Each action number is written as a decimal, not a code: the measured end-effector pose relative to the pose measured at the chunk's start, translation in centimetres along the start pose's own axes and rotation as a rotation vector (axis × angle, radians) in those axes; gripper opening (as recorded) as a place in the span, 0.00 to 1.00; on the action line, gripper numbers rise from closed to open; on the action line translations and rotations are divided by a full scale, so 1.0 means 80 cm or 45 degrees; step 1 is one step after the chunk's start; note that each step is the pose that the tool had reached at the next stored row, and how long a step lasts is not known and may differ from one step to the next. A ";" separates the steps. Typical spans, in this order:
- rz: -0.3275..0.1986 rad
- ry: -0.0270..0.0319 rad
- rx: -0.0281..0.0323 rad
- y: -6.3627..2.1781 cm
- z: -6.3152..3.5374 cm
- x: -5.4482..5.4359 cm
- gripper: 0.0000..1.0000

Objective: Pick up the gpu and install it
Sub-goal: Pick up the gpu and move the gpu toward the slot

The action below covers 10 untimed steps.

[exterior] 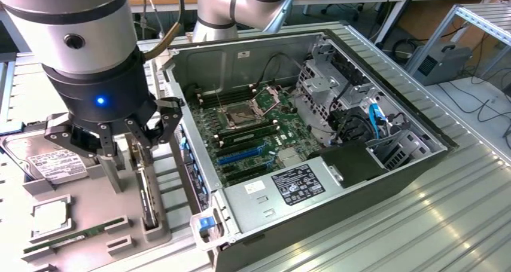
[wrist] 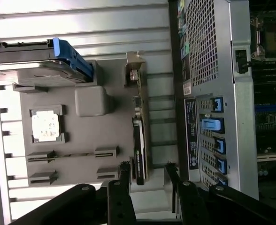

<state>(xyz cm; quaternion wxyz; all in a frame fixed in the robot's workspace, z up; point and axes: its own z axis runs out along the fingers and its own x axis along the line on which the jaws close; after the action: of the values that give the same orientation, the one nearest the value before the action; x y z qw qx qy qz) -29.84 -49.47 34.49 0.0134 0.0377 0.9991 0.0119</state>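
Pincer (wrist: 147, 165) of mine spread wide, fingers either side of gpu (wrist: 140, 145). Gpu stood on edge in grey tray (wrist: 81, 136), beside open computer case (exterior: 200, 63), on exterior view's left.

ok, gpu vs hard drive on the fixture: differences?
The gpu stands on edge, the hard drive does too. The gpu is a thin dark card, the hard drive a boxy silver block. The open end effector straddles the gpu, not the hard drive. Both sit in the gray fixture.
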 end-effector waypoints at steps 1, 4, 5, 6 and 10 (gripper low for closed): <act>0.000 0.0000 0.0000 0.000 0.002 0.000 0.42; 0.000 0.0000 -0.0001 0.000 0.014 0.000 0.42; 0.000 0.0001 0.0000 0.000 0.016 0.000 0.42; 0.000 0.0001 0.0000 0.000 0.018 0.000 0.42; 0.000 -0.0001 -0.0001 -0.001 0.028 0.001 0.42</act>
<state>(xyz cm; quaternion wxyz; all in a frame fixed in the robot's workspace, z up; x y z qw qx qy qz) -29.83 -49.47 32.26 0.0135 0.0377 0.9991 0.0119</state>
